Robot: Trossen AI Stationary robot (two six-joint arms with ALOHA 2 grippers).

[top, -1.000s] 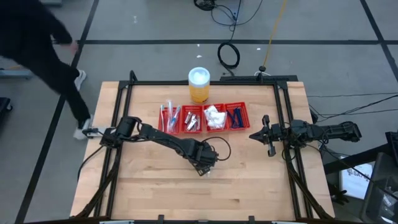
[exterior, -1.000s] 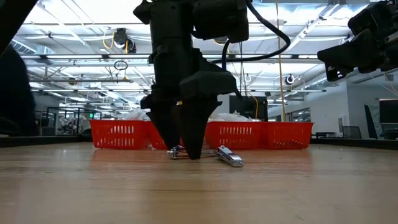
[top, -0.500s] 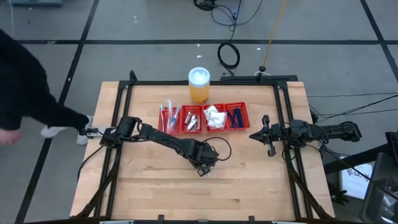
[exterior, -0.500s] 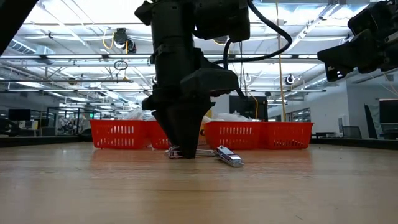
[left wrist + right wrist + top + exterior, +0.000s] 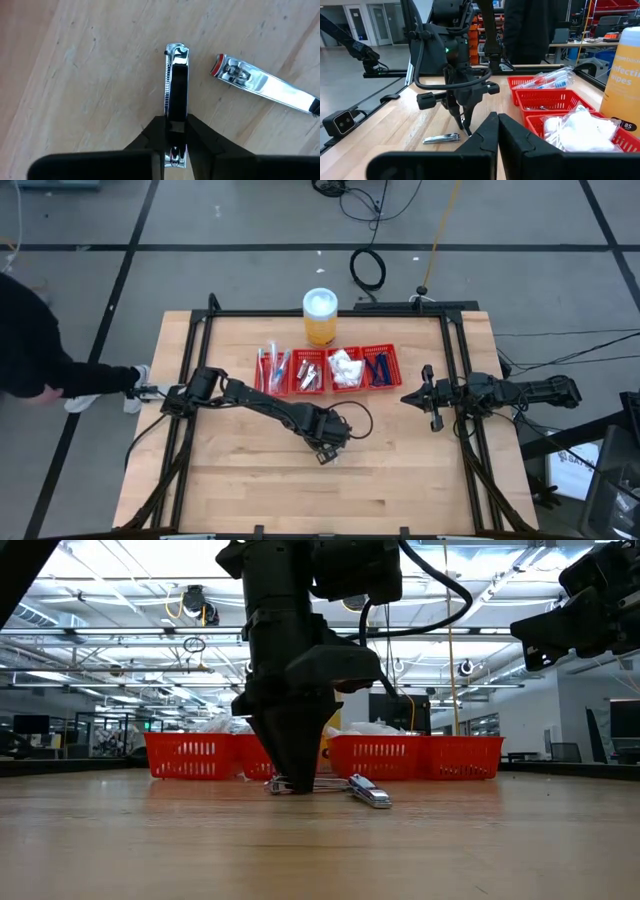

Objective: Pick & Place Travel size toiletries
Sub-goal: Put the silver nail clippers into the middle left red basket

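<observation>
Chrome clipper, held: a nail clipper (image 5: 176,75) lies flat on the counter (image 5: 250,470), just 6 o'clock of counter centre, pinched at one end by the left gripper (image 5: 328,448).
Change: a second ago the left fingers (image 5: 200,137) straddled this clipper wide apart; now they are narrow and clamped on its sides. The clipper has not lifted. The person (image 5: 30,350) off the counter has moved on toward 9 o'clock.
Second clipper: a loose one (image 5: 265,90) lies just beside the held one, apart from it, at an angle.
Right gripper: it (image 5: 428,398) is parked at the counter's 3 o'clock edge, fingers pressed together, holding nothing.
Edges and room: black frame rails run along the 9 and 3 o'clock sides. The wood from 4 to 8 o'clock is bare, and so is the strip between the left gripper and the tray.
Tray: the red four-compartment tray (image 5: 330,392) sits at 12 o'clock of centre.
Tray contents, 9 to 3 o'clock: wrapped sticks (image 5: 272,367), silvery pieces (image 5: 308,370), white packets (image 5: 346,367), dark blue razors (image 5: 378,368).
Jar: an orange, white-lidded jar (image 5: 320,315) stands upright just 12 o'clock of the tray.
</observation>
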